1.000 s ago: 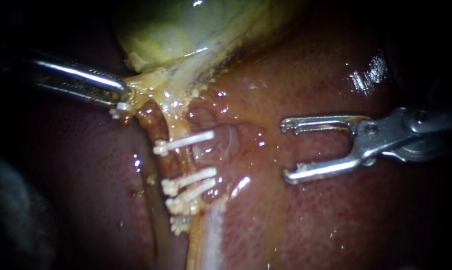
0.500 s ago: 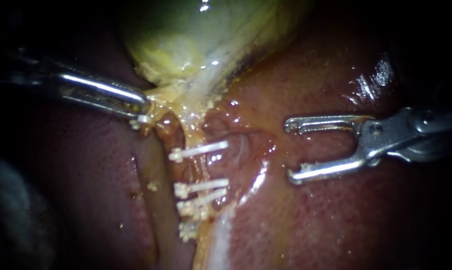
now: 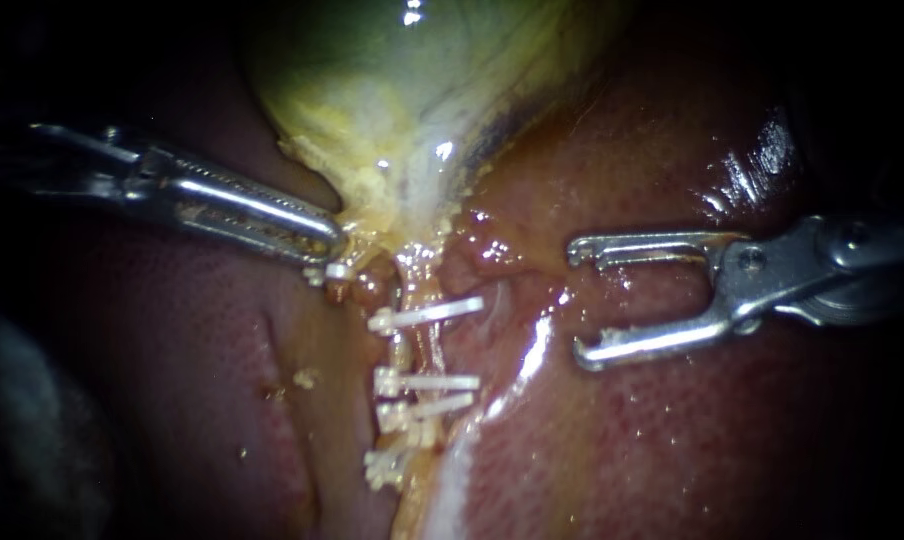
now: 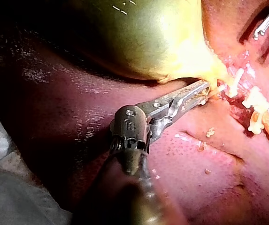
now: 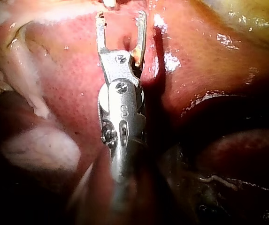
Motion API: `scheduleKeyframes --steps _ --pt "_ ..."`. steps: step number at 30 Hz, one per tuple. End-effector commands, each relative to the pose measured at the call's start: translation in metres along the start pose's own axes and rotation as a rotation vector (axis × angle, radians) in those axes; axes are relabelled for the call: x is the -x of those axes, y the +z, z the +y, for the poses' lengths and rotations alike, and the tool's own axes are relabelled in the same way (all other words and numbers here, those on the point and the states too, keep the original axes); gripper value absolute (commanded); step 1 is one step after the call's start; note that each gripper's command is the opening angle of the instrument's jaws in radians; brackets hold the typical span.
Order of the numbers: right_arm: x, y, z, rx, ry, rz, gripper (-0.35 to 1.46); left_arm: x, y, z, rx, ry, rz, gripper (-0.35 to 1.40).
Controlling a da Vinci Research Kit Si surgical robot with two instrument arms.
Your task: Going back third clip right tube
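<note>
On the tube (image 3: pixel 413 350): three clips (image 3: pixel 427 382) set across it.
Right instrument (image 3: pixel 574 300): hand wide, empty, apart from clips; our withdrawal looks nearly done.
Left instrument (image 3: pixel 330 240): hand holding gallbladder (image 3: pixel 392 110).

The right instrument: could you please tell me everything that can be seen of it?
The right instrument looks like bright metal and comes in level from the right. A riveted hinge carries its claw: two slender jaws with hooked tips, standing wide open and holding nothing. Pale specks cling to the lower jaw. It lies over the liver, well clear of the white clips, its tips pointing towards them. Whether it touches the liver cannot be told.
</note>
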Motion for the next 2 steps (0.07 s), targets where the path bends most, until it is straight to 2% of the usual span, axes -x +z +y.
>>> scheduleKeyframes --steps 1,2 --pt "0.0 0.0002 0.0 0.001 0.0 0.0 0.5 -0.0001 -0.0002 0.0 0.002 0.0 -0.001 -0.35" --pt "0.0001 0.0004 0.0 0.002 0.0 0.0 0.5 -0.0001 -0.0003 0.0 0.003 0.0 -0.001 -0.35"
